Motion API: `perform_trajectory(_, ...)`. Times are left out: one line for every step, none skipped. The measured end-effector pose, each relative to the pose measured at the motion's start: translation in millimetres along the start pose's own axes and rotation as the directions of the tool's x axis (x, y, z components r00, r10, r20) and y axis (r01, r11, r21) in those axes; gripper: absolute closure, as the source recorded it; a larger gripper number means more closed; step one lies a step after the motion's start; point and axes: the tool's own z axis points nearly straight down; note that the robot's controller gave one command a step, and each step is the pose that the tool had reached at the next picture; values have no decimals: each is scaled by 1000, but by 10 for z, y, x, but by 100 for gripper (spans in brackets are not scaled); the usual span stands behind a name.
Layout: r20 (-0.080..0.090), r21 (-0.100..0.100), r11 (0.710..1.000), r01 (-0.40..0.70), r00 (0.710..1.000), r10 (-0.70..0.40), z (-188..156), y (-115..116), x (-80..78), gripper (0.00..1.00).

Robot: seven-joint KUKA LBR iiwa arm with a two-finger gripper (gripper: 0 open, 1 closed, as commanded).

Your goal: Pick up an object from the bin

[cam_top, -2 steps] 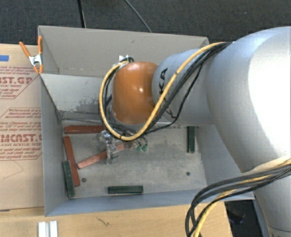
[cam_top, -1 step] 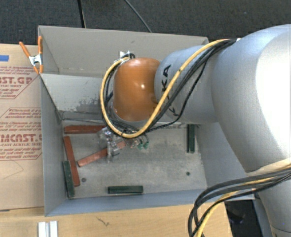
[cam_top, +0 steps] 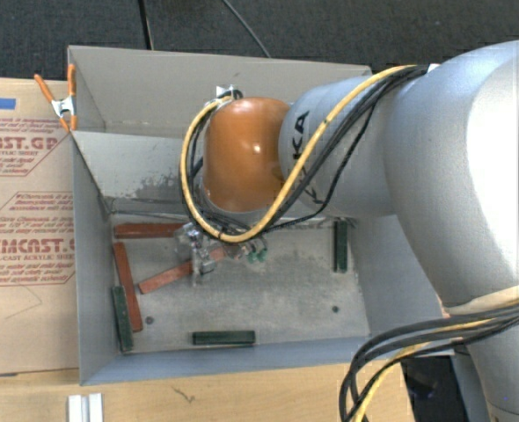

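Nearest, dark green stick (cam_top: 224, 338) by front wall. Mid-bin, slanted red-brown stick (cam_top: 163, 280), right end beneath orange wrist cover (cam_top: 242, 152). Grasp width: cannot tell. Advise centring across stick, clear of farther red-brown stick (cam_top: 148, 230).

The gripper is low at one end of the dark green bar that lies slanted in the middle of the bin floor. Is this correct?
Not quite. In the camera view the slanted bar at the gripper is reddish-brown, not dark green. The rest stands: the gripper is low at one end of it, in the middle of the bin floor.
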Motion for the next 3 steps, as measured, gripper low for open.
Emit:
perform_trajectory(-5,-1,1000,1,1000,-1,-86,3,9,100)
perform_trajectory(-2,0,1000,0,1000,0,-221,4,3,100)
perform_trajectory(2,0,1000,0,1000,0,-289,4,-8,100)
